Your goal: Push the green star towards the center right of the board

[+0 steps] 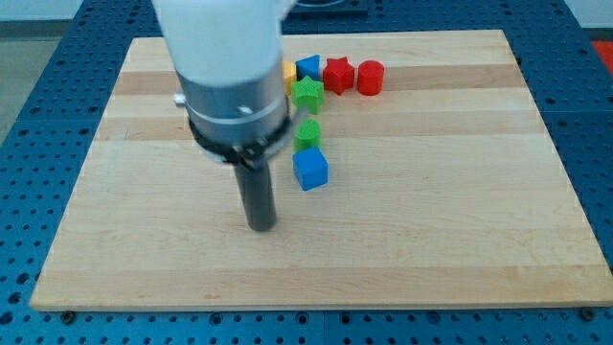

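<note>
A: arm (222, 38) look?
B: white cylindrical housing on top, grey metal collar, black ring clamp below

A: end piece?
B: plain dark rod, its tip (261, 228) blunt

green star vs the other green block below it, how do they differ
The green star has points around its edge; the other green block looks plainer, its shape unclear. The star sits in the top cluster touching the blue block and red star; the lower one sits apart, just above the blue cube. Both are green, both right of my tip.

Arm vertical, my tip (261, 227) on board.
</note>
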